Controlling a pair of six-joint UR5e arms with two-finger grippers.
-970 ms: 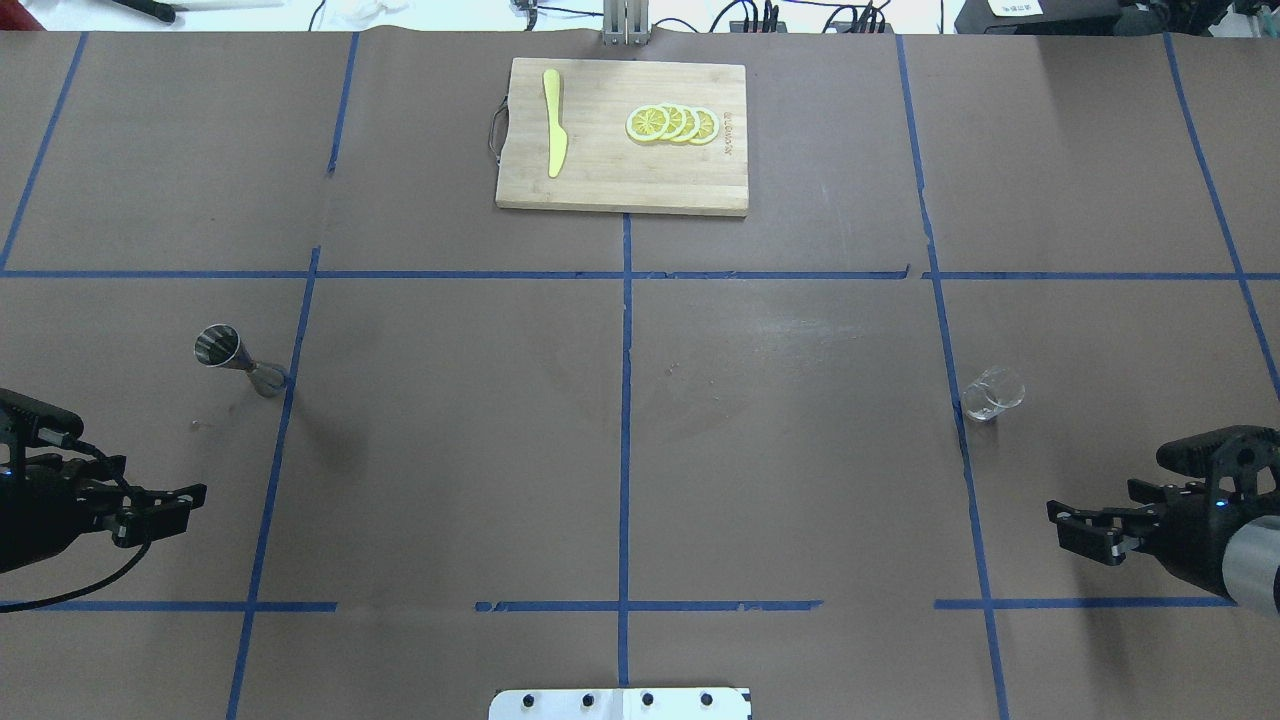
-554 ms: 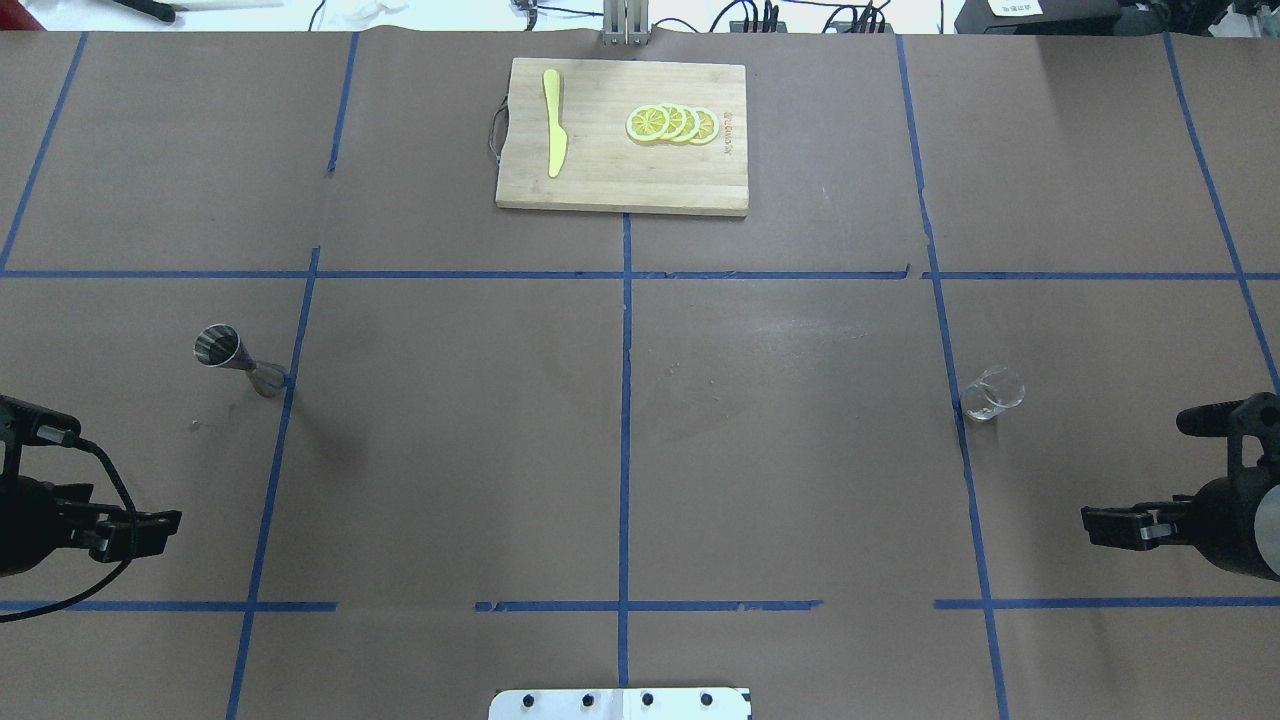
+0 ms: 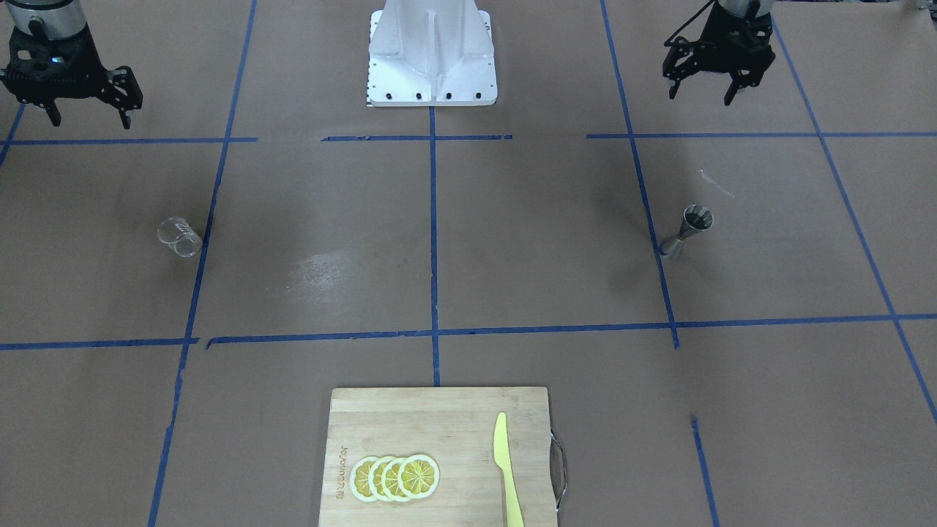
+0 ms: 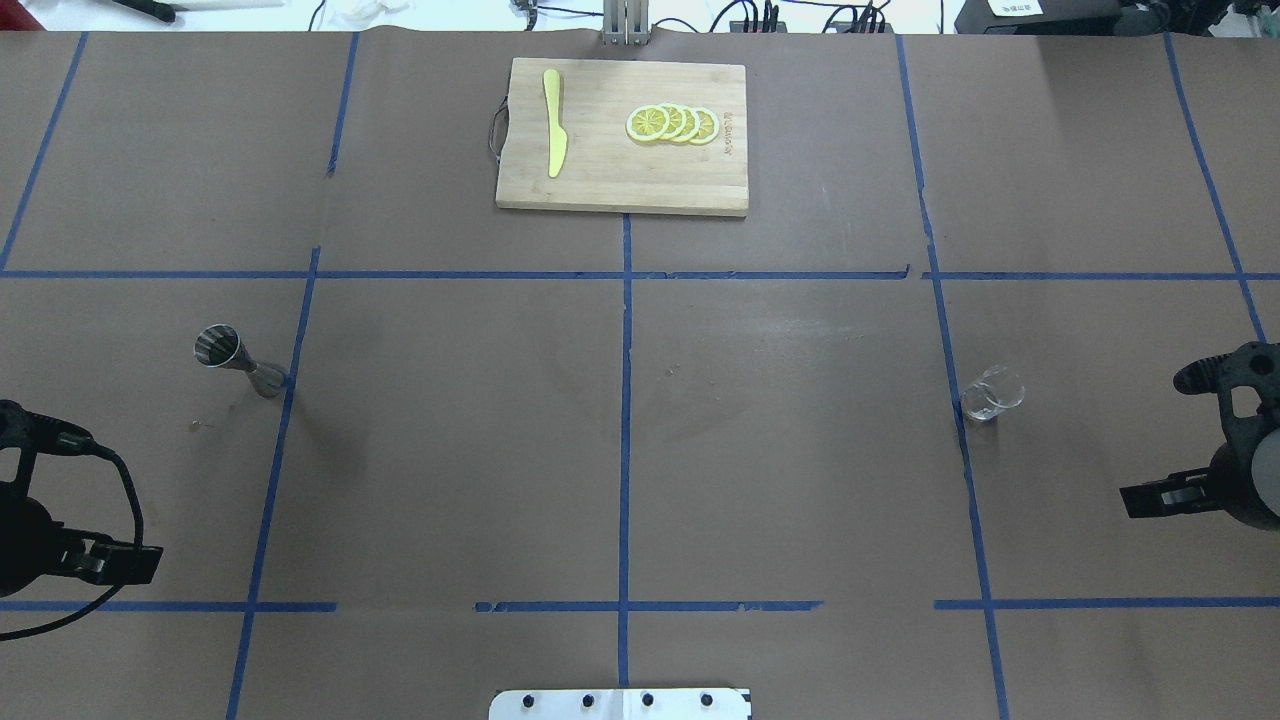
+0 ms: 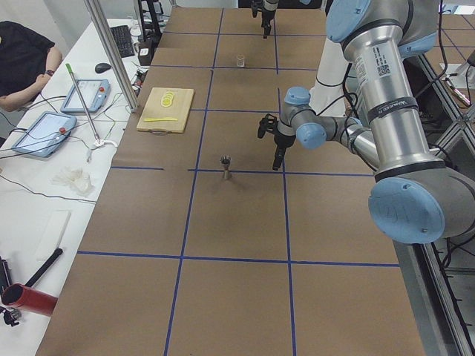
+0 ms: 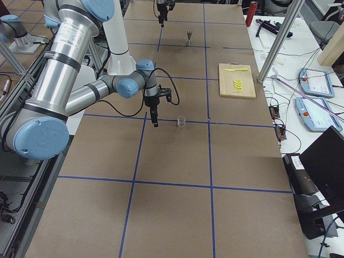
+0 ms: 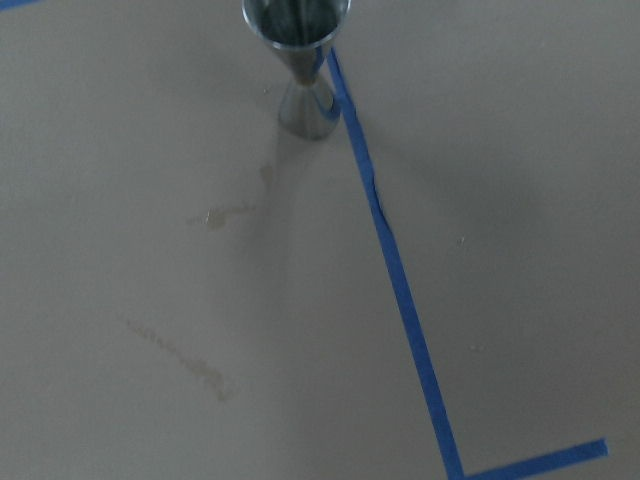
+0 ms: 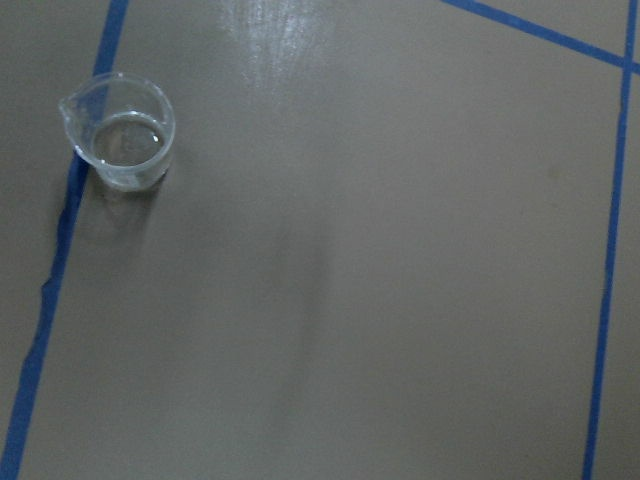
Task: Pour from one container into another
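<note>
Two grippers, both out by the near edge of the table [image 4: 450,480], one toward each end. On left gripper [image 3: 700,96]: fingers spread wide, nothing between them, hanging above the table. On right gripper [image 3: 89,121]: same, wide apart and empty. Between them, white base plate [image 4: 620,703] at mid near edge.

Further in, about halfway across: glass cup [image 4: 992,392] upright on the right half, just beside a blue tape line [image 4: 942,330], well apart from right gripper. Pour lip visible in right wrist view, contents hard to tell. Opposite, metal jigger [image 4: 235,360] upright on the left half, foot right at another tape line, well apart from left gripper. Cup and jigger well apart, whole centre of table between them.

At mid far edge: wooden cutting board [image 4: 620,180], with yellow knife [image 4: 553,125] on its left part and fanned lemon slices [image 4: 672,123] on its right part.
</note>
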